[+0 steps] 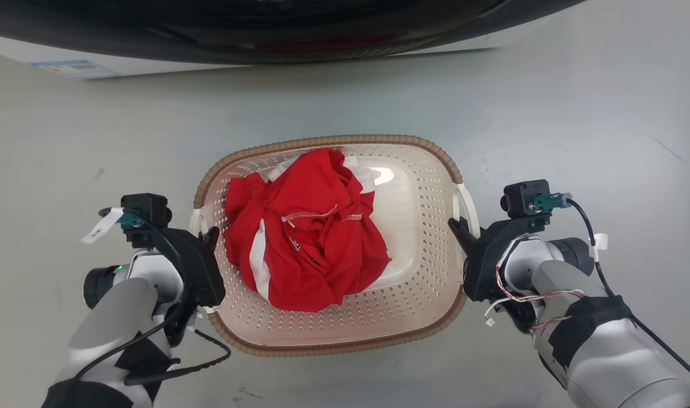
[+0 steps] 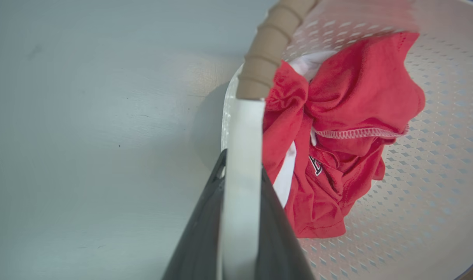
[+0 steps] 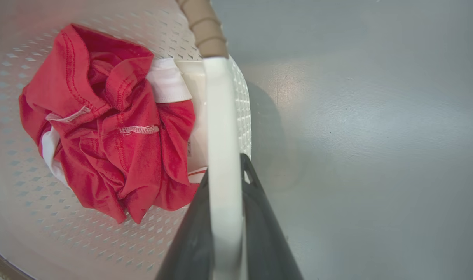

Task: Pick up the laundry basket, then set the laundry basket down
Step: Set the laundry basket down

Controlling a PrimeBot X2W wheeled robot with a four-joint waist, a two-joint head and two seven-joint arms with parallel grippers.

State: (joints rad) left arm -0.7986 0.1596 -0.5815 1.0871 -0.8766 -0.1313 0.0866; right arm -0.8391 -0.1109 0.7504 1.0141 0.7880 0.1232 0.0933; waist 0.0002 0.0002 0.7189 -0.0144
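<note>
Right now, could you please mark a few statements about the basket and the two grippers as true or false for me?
1. The left gripper is shut on a white side handle of the laundry basket. True.
2. The laundry basket is empty. False: a red garment with white trim lies in it.
3. The right gripper hangs open, away from the basket. False: it is shut on the other white handle.
4. The basket's rim is brown. True.
</note>
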